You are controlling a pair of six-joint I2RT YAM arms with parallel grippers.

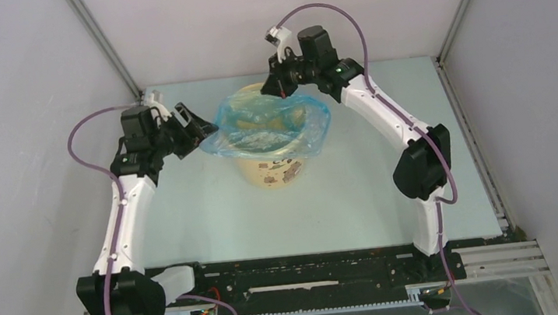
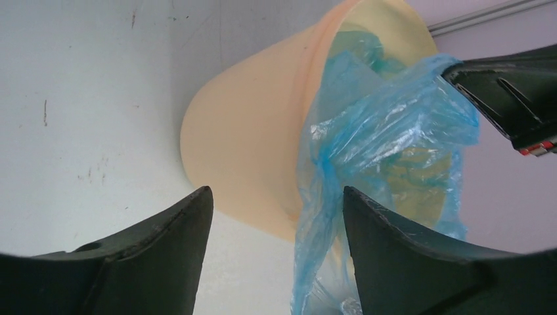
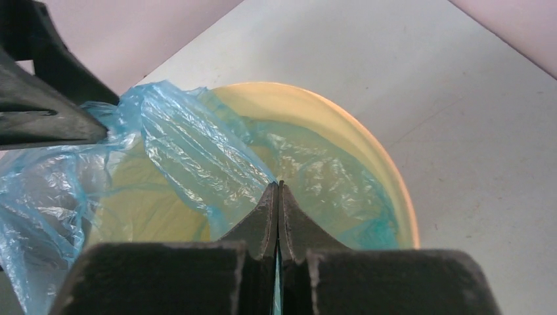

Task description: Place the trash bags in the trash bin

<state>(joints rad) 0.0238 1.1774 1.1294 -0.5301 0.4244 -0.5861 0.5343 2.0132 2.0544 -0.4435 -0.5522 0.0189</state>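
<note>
The tan-yellow trash bin (image 1: 273,170) stands upright in the middle of the table. A thin blue trash bag (image 1: 272,123) is spread over its mouth, partly inside and partly hanging over the left and right rim. My right gripper (image 1: 282,87) is over the bin's far rim and shut on a fold of the bag (image 3: 197,157); its jaws (image 3: 278,197) meet with blue film between them. My left gripper (image 1: 196,127) is open at the bin's left side. In the left wrist view a hanging strand of the bag (image 2: 322,216) lies between its fingers, close to the right one; the gripper (image 2: 276,200) does not pinch it.
Grey walls with metal corner posts (image 1: 103,43) close in the table at the back and sides. The arm bases sit on a black rail (image 1: 304,276) at the near edge. The right arm's elbow (image 1: 421,162) hangs over the table's right half.
</note>
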